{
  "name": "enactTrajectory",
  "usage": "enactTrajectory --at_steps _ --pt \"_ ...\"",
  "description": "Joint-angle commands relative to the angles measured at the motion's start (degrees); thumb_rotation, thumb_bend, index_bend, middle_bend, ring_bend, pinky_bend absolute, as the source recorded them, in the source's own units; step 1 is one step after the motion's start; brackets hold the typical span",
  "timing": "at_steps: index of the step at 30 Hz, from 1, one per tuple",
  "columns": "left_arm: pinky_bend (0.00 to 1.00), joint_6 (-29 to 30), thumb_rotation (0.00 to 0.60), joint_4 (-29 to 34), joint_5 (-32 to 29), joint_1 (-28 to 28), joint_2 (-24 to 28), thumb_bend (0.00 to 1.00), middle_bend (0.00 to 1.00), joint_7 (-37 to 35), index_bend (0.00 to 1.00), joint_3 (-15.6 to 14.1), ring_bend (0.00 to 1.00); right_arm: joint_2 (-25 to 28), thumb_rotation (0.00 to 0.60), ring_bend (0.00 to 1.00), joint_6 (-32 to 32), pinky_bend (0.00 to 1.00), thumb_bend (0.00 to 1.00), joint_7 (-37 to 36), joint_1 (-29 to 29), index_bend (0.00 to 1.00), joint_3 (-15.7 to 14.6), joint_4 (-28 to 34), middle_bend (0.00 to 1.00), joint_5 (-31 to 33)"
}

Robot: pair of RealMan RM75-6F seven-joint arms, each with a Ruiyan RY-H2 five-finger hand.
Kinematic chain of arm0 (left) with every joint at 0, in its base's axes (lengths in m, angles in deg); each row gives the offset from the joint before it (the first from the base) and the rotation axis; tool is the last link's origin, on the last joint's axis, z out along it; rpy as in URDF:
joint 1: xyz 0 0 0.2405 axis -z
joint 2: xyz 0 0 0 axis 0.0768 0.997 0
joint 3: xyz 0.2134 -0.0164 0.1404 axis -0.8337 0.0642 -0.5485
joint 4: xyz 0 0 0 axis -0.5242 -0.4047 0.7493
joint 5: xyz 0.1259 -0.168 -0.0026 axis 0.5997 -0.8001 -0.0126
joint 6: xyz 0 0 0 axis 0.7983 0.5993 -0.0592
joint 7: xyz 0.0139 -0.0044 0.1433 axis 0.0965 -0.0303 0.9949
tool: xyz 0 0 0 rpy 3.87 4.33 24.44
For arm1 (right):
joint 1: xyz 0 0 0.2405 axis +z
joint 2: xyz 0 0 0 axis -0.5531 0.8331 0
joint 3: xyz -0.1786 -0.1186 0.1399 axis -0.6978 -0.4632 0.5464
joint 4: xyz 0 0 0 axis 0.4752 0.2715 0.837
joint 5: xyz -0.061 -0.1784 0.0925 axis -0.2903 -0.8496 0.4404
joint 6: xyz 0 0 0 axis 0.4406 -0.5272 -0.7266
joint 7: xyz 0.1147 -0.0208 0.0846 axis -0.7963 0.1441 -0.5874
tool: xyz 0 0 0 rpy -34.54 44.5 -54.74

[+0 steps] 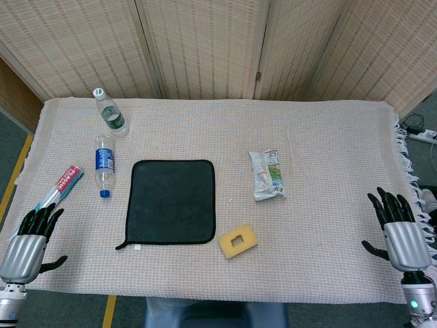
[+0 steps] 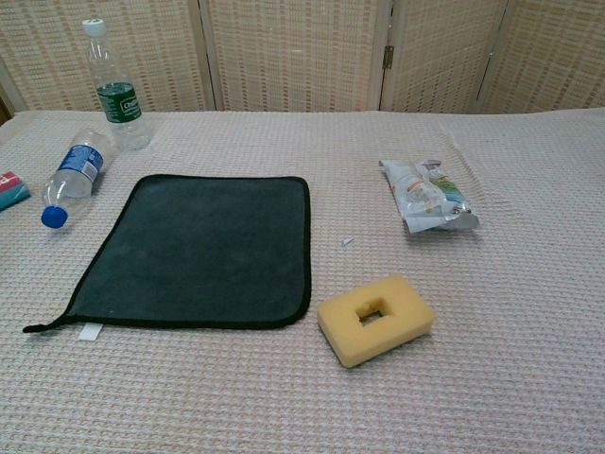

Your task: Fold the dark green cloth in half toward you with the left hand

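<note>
Dark green cloth (image 1: 171,201): square microfibre, black-edged, flat and unfolded on beige woven tablecloth (image 1: 314,253).
Left hand (image 1: 31,236): fingers spread, holding nothing, well left of cloth.
Right hand (image 1: 401,229): spread, holding nothing, far right.
Yellow sponge (image 1: 237,242): just beside cloth's near right corner.

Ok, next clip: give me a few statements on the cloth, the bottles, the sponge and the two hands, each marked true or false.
1. The dark green cloth lies flat and unfolded on the table. True.
2. The left hand grips the cloth's far edge. False: it is open near the table's left edge, apart from the cloth.
3. The yellow sponge sits on top of the cloth. False: it lies on the table cover off the cloth's near right corner.
4. The blue-capped bottle lies on its side left of the cloth. True.
5. The right hand holds the snack packet. False: it is open and empty at the table's right edge.
</note>
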Motion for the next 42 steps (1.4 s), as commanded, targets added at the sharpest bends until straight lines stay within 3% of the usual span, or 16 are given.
enactTrajectory --at_steps 1,7,9,11,13,15,16,18,21,24,30,35,42 --pt "0.00 -0.6 0.600 -0.4 -0.2 0.3 -0.2 0.12 0.00 -0.2 0.00 0.0 0.00 0.2 0.600 0.00 0.0 0.00 0.11 -0.7 0.1 0.00 -0.1 -0.2 0.00 -0.3" --pt "0.00 -2.6 0.600 -0.7 0.6 1.6 -0.5 0.12 0.00 -2.9 0.00 -0.2 0.00 0.5 0.600 0.00 0.7 0.00 0.11 -2.1 -0.3 0.00 -0.2 -0.5 0.00 -0.9" --pt "0.08 -3.8 0.600 -0.6 1.3 2.4 -0.6 0.12 0.04 -5.3 0.00 -0.4 0.04 0.6 0.600 0.00 1.2 0.00 0.11 -2.6 -0.5 0.00 -0.3 -0.5 0.00 -1.1" --pt "0.33 -5.6 0.600 0.2 4.3 5.9 -0.7 0.12 0.19 -7.0 0.02 1.0 0.23 0.7 0.600 0.00 1.8 0.00 0.11 -3.4 -0.6 0.00 -0.6 -0.6 0.00 -2.1" --pt "0.67 -6.5 0.600 0.1 5.1 8.6 -1.9 0.13 0.48 -6.6 0.09 3.0 0.57 0.7 0.600 0.00 1.5 0.00 0.11 -4.3 -0.3 0.00 -0.6 -1.0 0.00 -2.6" --pt "0.91 -8.7 0.600 0.9 3.9 11.2 -3.4 0.14 0.78 -6.5 0.18 5.0 0.87 0.5 0.600 0.00 0.9 0.00 0.11 -4.7 0.2 0.00 -0.4 -1.4 0.00 -2.5" --pt "0.98 -10.4 0.600 1.3 2.9 12.5 -4.0 0.16 0.90 -6.9 0.24 5.8 0.96 0.4 0.600 0.00 0.6 0.00 0.11 -4.8 0.4 0.00 -0.4 -1.6 0.00 -2.5" --pt "1.00 -15.3 0.600 1.9 -0.7 15.6 -5.5 0.22 1.00 -8.2 0.34 7.6 1.00 0.2 0.600 0.00 0.0 0.00 0.11 -4.8 0.7 0.00 -0.3 -1.9 0.00 -2.4" --pt "1.00 -22.4 0.600 0.8 -7.2 19.9 -8.1 0.28 1.00 -6.8 0.41 10.1 1.00 0.2 0.600 0.00 -1.5 0.00 0.11 -5.5 1.3 0.00 -0.6 -2.2 0.00 -2.0" --pt "1.00 -25.7 0.600 -2.6 -16.1 24.0 -13.6 0.30 1.00 -0.5 0.41 13.6 1.00 0.4 0.600 0.00 -3.5 0.00 0.11 -7.3 2.1 0.00 -0.9 -2.9 0.00 -1.8" --pt "1.00 -33.9 0.600 -10.9 -28.5 31.9 -20.3 0.35 1.00 2.4 0.39 18.1 1.00 1.0 0.600 0.00 -4.4 0.00 0.11 -9.7 2.4 0.00 -0.5 -3.9 0.00 -0.5" --pt "1.00 -36.9 0.600 -22.2 -30.5 36.9 -27.0 0.34 1.00 1.5 0.39 19.0 1.00 1.6 0.600 0.00 -3.7 0.00 0.11 -12.0 1.9 0.00 -0.4 -4.7 0.00 -0.1" --pt "1.00 -38.7 0.600 -41.0 -26.3 42.8 -37.3 0.34 1.00 -5.3 0.43 19.4 1.00 2.1 0.600 0.00 -5.1 0.00 0.11 -14.9 1.7 0.00 -0.2 -6.2 0.00 2.2"
